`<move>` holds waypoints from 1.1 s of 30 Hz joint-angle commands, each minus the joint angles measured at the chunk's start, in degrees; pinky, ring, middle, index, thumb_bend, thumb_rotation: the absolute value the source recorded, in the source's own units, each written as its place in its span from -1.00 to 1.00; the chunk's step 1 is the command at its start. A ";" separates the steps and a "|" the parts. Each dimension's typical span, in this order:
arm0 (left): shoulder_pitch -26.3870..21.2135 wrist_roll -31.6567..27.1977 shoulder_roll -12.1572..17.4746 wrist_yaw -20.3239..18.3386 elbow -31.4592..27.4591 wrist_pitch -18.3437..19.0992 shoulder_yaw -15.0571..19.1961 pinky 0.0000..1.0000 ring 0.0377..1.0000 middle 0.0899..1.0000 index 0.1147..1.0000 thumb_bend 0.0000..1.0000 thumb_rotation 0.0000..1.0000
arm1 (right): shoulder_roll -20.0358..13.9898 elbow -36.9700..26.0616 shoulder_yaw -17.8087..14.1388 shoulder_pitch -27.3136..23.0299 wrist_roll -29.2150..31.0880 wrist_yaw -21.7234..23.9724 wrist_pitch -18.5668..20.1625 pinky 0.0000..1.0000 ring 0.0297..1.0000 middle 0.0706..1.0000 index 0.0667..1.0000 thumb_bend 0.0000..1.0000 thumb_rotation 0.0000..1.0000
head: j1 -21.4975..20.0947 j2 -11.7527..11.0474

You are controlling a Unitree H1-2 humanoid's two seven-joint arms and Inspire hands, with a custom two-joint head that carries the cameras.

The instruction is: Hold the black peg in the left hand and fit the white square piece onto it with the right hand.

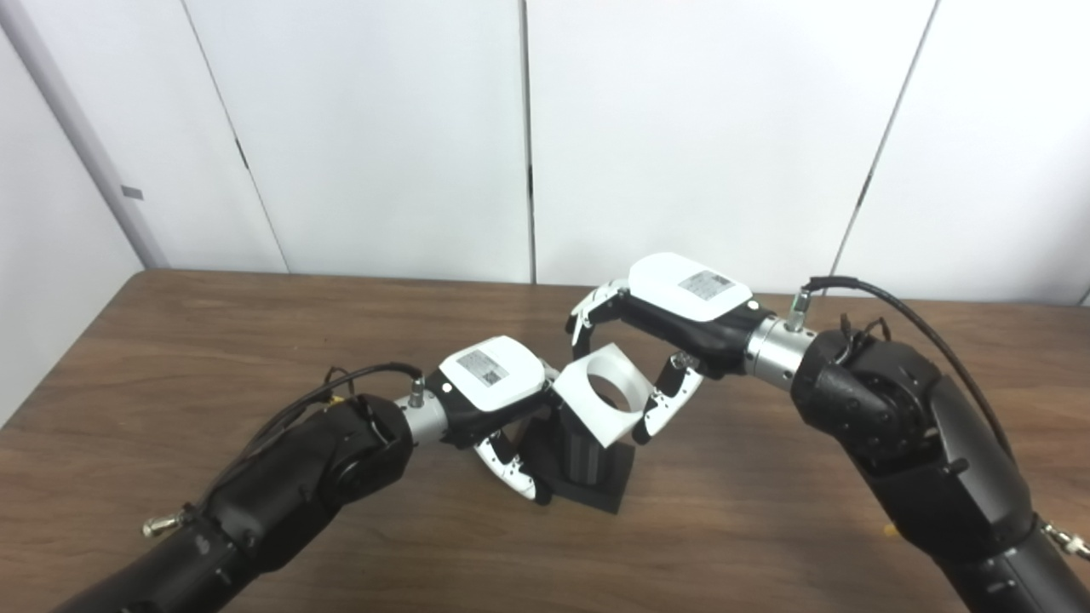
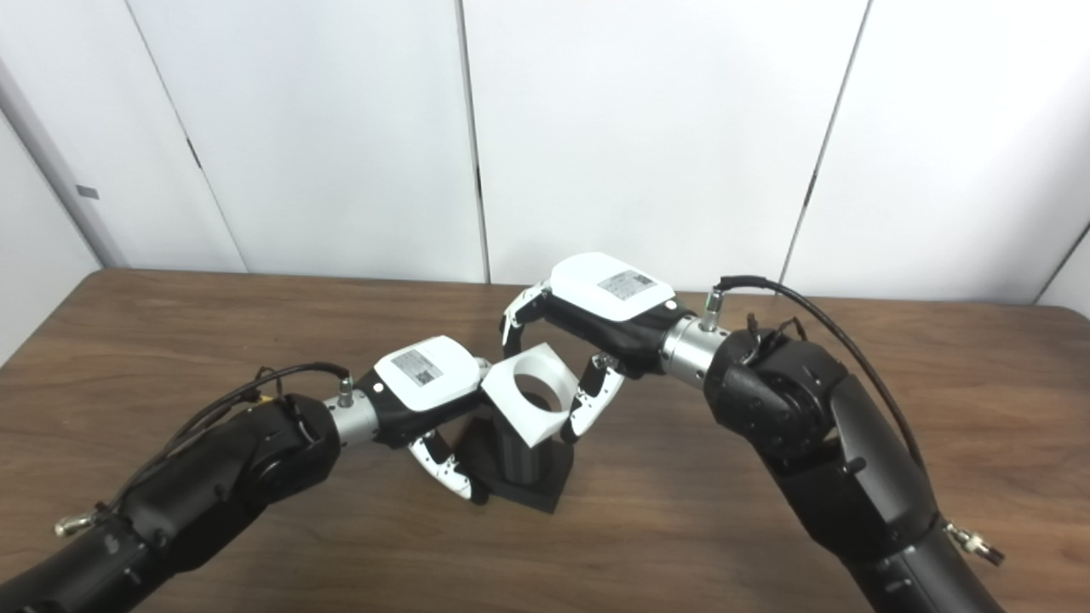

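Grasping the black peg (image 1: 588, 464) steady on the table (image 1: 766, 511), the left hand (image 1: 498, 400) should brace while the right hand (image 1: 673, 328), gripping the tilted white square piece (image 1: 600, 393), levels its hole over the peg top.

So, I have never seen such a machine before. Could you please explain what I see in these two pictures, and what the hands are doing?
Both pictures come from two cameras side by side on a humanoid robot's head, so they show one scene. Its two dark arms enter from below over a brown wooden table. The left hand steadies a black peg, a ribbed post whose square base rests on the table. The right hand grips a white square piece with a round hole, tilted at the peg's top. Whether it is already partly over the peg, I cannot tell.
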 commanded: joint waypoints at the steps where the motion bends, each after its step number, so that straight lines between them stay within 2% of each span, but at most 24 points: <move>1: 3.82 3.57 -0.35 -5.59 2.11 -1.10 -3.65 0.44 0.61 0.59 -0.15 0.04 -0.83 | -0.16 -0.76 -0.60 -2.77 0.50 -1.04 -1.16 0.41 0.60 0.47 -0.12 0.04 -0.73 | -0.08 0.11; 17: 3.89 3.72 -0.50 -6.28 1.69 -0.47 -3.70 0.44 0.61 0.58 -0.15 0.04 -0.83 | -0.61 -0.65 -0.04 -2.39 1.33 0.39 -0.87 0.41 0.57 0.45 -0.12 0.04 -0.73 | 0.00 0.49; 27: 3.80 3.80 -0.92 -6.80 1.50 0.09 -3.92 0.50 0.63 0.60 -0.15 0.04 -0.83 | 0.11 0.81 0.71 -2.39 1.95 0.51 -0.77 0.48 0.58 0.45 -0.12 0.04 -0.73 | 0.50 0.65; 33: 3.83 4.02 -1.03 -5.73 1.91 -0.35 -3.88 0.45 0.62 0.59 -0.15 0.04 -0.83 | 0.46 1.62 1.12 -2.48 1.61 0.41 -0.68 0.49 0.59 0.45 -0.12 0.04 -0.73 | 0.54 0.61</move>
